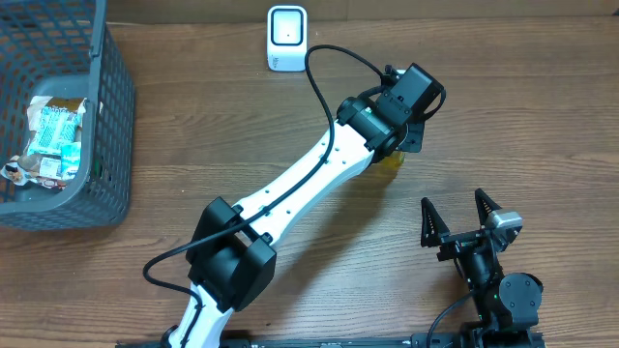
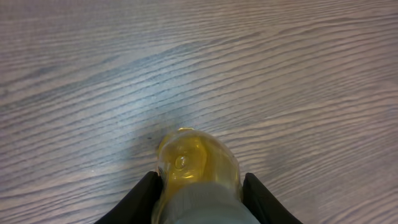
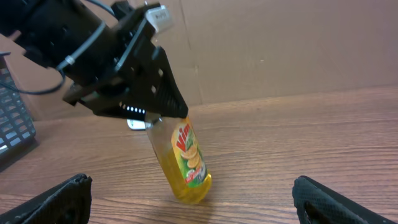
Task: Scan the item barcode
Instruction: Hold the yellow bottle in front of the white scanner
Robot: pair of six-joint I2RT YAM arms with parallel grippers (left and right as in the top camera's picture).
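Note:
The item is a yellow dish-soap bottle [image 3: 183, 158] with a green and red label, tilted, its base at or just above the wood; I cannot tell if it touches. My left gripper [image 2: 199, 186] is shut on its upper part, one black finger on each side of the bottle [image 2: 196, 165]. From overhead only a yellow sliver of the bottle [image 1: 391, 161] shows under the left wrist. No barcode shows in any view. The white scanner [image 1: 287, 37] stands at the table's far edge. My right gripper [image 1: 455, 208] stands open and holds nothing, near the front right.
A dark mesh basket [image 1: 106, 116] with several packets [image 1: 53, 135] stands at the far left. The left arm [image 1: 290, 188] stretches diagonally across the middle of the wooden table. A cardboard wall [image 3: 280, 43] stands behind the table.

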